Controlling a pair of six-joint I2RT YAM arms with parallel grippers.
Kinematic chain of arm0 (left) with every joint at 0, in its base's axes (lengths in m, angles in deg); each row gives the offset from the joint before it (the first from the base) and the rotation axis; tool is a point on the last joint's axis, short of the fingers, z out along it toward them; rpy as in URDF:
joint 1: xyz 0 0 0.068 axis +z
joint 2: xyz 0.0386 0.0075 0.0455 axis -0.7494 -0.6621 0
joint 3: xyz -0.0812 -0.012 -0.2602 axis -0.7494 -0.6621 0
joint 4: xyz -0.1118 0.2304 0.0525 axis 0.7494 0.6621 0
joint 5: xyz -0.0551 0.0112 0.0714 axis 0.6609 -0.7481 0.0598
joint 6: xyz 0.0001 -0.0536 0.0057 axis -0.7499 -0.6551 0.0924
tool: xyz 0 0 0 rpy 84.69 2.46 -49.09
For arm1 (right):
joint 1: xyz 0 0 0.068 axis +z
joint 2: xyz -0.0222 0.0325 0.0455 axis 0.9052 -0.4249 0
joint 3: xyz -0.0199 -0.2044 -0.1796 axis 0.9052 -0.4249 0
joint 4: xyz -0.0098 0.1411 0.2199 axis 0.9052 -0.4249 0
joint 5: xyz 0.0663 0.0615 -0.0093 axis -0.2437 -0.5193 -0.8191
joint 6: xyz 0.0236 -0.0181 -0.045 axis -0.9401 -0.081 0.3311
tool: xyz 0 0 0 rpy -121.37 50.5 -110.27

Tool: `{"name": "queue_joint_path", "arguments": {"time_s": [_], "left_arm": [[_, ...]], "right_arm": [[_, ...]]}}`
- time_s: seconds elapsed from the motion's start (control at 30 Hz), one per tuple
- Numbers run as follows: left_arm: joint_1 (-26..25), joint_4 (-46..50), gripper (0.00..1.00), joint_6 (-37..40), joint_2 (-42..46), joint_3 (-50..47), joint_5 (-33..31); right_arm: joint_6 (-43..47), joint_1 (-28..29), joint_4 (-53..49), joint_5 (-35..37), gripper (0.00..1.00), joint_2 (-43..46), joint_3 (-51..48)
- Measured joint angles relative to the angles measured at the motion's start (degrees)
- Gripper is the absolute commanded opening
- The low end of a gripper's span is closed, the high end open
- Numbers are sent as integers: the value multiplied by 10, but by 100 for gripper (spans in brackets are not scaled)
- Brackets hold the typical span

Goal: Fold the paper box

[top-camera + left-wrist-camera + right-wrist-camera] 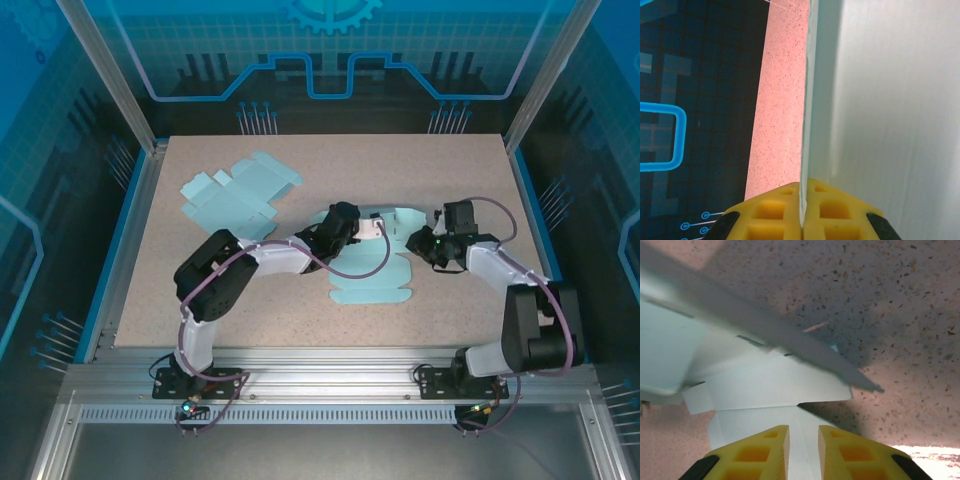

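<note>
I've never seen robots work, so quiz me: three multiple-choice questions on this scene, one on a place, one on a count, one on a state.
1. Where does the spare cutout lie?
A. far left of the table
B. near right corner
C. on an arm
2. How many light blue cutouts are there?
A. one
B. two
C. four
3. The left gripper is:
A. wide open
B. shut on the centre cutout
C. holding a pen
Answers: A, it lies flat beyond the left arm; B, one spare, one in the centre; B, yellow fingers pinch the sheet's edge.
</note>
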Motion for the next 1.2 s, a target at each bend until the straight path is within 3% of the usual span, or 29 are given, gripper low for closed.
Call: {"name": "queue_joint_path", "arguments": {"time_s": [0.5, 0.67, 0.83, 1.03, 1.2], "left_arm": [[0, -19, 0, 2, 12, -13, 3], [0, -19, 0, 2, 12, -13, 3], [0, -19, 0, 2, 12, -13, 3], [0, -19, 0, 11, 12, -13, -9], [0, -20, 0, 17, 7, -10, -21]], "right_arm": [[18, 0, 16, 42, 41, -74, 58], [19, 0, 19, 44, 43, -93, 58], [18, 0, 34, 33, 38, -111, 58], [6, 0, 67, 5, 26, -116, 52], [0, 1, 81, -11, 25, -111, 51]]}}
